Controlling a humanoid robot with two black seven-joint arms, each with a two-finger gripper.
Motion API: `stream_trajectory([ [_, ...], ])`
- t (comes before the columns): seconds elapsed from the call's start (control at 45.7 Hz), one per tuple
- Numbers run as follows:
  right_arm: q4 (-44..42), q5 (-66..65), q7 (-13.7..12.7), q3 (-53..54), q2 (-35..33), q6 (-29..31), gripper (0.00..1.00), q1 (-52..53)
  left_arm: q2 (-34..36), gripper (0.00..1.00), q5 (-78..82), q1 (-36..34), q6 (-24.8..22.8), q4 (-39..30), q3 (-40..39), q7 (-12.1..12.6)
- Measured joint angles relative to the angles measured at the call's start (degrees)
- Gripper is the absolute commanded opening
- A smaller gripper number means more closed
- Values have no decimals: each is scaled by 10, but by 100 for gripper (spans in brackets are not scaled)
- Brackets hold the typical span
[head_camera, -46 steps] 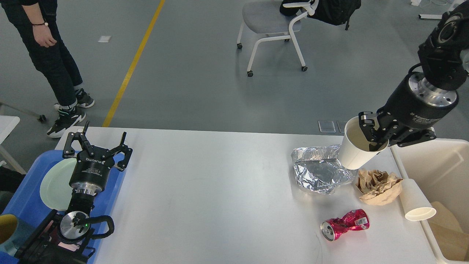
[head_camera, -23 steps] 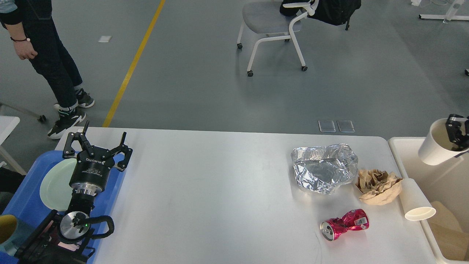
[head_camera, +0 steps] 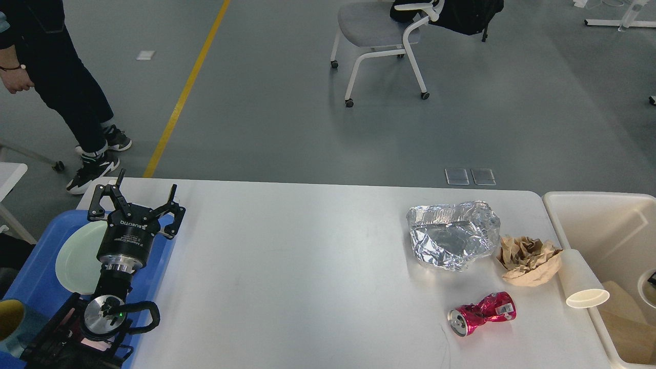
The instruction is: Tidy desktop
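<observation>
The white desktop (head_camera: 307, 266) holds crumpled silver foil (head_camera: 453, 238), a brown crumpled paper (head_camera: 528, 259), a crushed red can (head_camera: 482, 313) and a white paper cup (head_camera: 579, 282) lying on its side at the right edge. My left gripper (head_camera: 137, 199) is open and empty, above the desktop's far left edge beside the blue tray (head_camera: 31, 277). Of my right gripper only a dark sliver (head_camera: 652, 279) shows at the right edge, low inside the cream bin (head_camera: 599, 215), next to the rim of another white cup (head_camera: 643, 282).
A pale green plate (head_camera: 77, 256) lies in the blue tray, and a teal cup (head_camera: 10, 323) stands at its near corner. A person (head_camera: 61, 77) stands beyond the table's left corner. A wheeled chair (head_camera: 384, 36) stands far behind.
My right arm carried the white cup from above the foil rightward over the bin, then down into it, and is now almost out of view. The left arm has not moved.
</observation>
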Motion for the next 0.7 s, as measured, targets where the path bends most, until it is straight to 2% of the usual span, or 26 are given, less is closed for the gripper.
stream_trajectory([
  [0.088,-102,9,-6,57,31,-6,0,-92,0,96,0,0,0,0,0,0],
  [0.219,-182,11,-9,87,67,-14,0,-160,0,96,0,0,0,0,0,0],
  [0.525,-202,12,-10,93,101,-41,0,-200,0,96,0,0,0,0,0,0],
  [0.547,-202,12,-10,93,102,-42,12,-201,0,96,0,0,0,0,0,0],
  [0.591,-202,12,-10,93,103,-43,49,-202,0,96,0,0,0,0,0,0],
  [0.613,-202,12,-10,93,104,-45,63,-202,0,96,0,0,0,0,0,0],
  [0.635,-202,12,-9,93,104,-48,73,-203,0,96,0,0,0,0,0,0],
  [0.701,-202,12,-8,94,104,-66,87,-203,0,96,0,0,0,0,0,0],
])
